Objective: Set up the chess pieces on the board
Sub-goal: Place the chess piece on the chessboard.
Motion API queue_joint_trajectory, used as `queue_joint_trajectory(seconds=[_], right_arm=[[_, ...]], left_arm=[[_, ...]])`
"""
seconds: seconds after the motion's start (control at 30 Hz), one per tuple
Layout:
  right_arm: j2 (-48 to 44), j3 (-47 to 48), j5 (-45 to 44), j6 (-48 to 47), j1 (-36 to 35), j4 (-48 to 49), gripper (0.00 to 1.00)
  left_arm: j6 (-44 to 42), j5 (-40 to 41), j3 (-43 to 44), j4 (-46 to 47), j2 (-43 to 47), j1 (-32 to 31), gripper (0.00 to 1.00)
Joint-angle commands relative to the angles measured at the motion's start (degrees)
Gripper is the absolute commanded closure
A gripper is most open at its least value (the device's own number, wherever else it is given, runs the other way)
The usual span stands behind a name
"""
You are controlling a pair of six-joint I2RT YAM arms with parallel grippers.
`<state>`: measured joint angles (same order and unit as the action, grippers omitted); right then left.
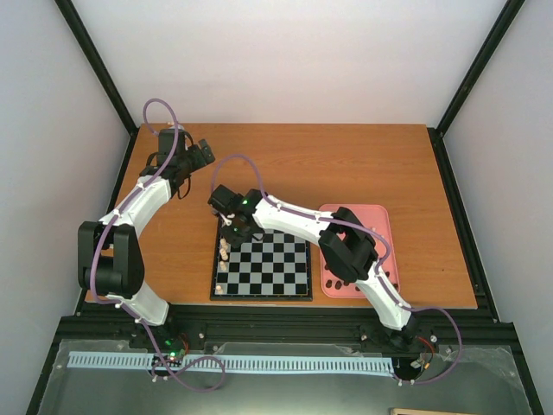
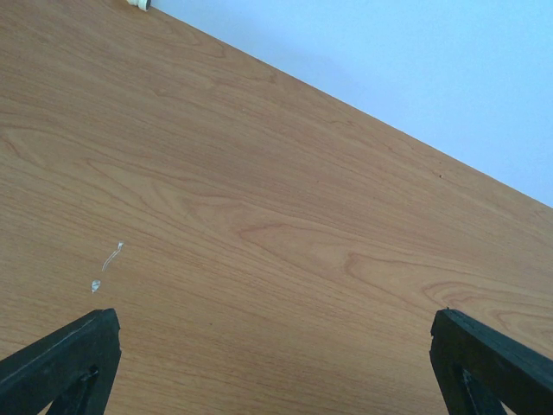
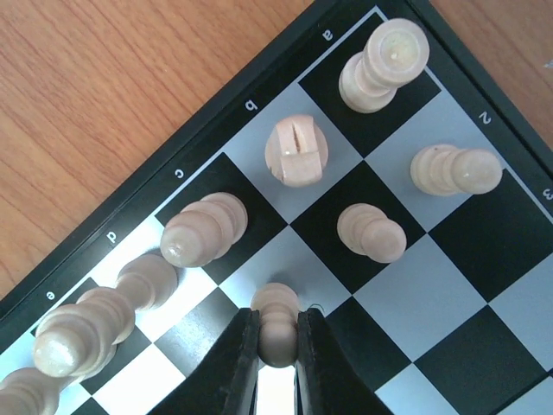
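Only the right wrist view shows the right end effector (image 3: 277, 318) clenched on a cream pawn (image 3: 275, 298), low in frame beside cream pieces (image 3: 296, 154) lining the board (image 3: 449, 285) edge lettered a to e. The top view adds a pink tray (image 1: 384, 220) right of the board. The left wrist view shows the left end effector (image 2: 276, 363) released, spread over the bare wooden surface (image 2: 259, 190).

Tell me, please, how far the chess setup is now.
Early stage. Done: several cream pieces stand along the lettered edge of the board, with two pawns in front. In hand: the right jaws are shut on a third pawn next to them. Left: most squares are bare.
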<state>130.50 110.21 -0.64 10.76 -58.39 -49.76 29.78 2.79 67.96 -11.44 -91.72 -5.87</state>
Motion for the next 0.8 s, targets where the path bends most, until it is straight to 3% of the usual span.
queue_joint_trajectory(seconds=[0.0,0.63,0.77], right_arm=[[1.7,2.0,0.2,-0.8,-0.5,-0.6,0.92],[2.5,3.4,-0.3,-1.3,-0.5,-2.4,0.88],[2.5,3.4,-0.1,-1.5,-0.5,-2.3,0.8]], left_arm=[[-0.4,0.6,0.3,0.8,1.1,0.4,0.0],[-0.4,0.8,0.4,0.7,1.2,0.4,0.0],[-0.4,0.9,0.4,0.6,1.2,0.4,0.0]])
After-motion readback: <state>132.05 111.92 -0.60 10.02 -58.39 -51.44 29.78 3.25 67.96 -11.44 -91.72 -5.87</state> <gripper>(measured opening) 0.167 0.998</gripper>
